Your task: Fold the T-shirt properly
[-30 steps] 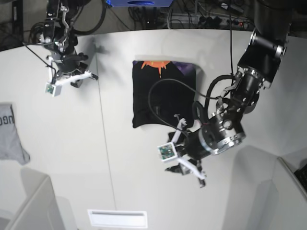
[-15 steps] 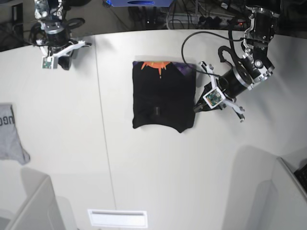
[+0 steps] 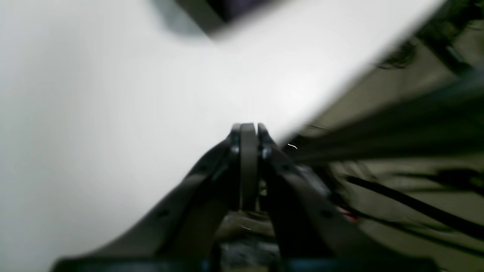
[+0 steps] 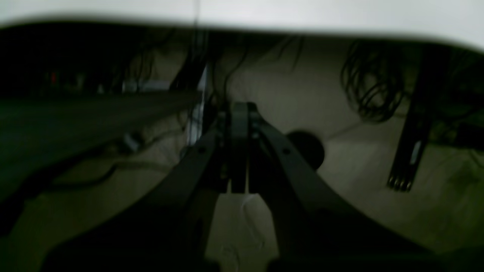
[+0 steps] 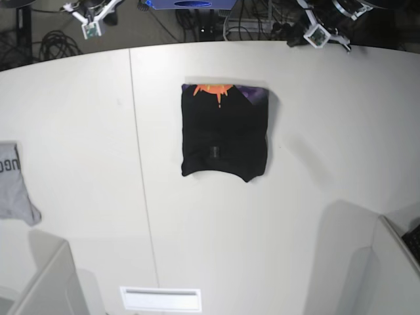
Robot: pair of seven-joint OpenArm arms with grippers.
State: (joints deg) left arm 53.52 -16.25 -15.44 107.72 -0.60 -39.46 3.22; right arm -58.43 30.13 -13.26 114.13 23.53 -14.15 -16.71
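At the centre of the bench, a little toward twelve o'clock in the base view, the T-shirt was seen lying flat as a compact, roughly square black packet, with a strip of orange and purple print exposed along its twelve o'clock edge and a small notch in its six o'clock edge. Both arms were found at the far rim of the bench, well apart from the cloth: the left end effector at about one o'clock and the right end effector at about eleven o'clock. In the left wrist view the left end effector's fingers were pressed together with nothing between them, and the same was shown for the right end effector's fingers in the right wrist view; no cloth was held by either. A small grey garment was noted at the nine o'clock edge, untouched. The folding was judged to be essentially complete, with the step in hand taken to be a parking of the arms clear of the work. Little more was thought to be called for, beyond perhaps squaring the uneven six o'clock edge.
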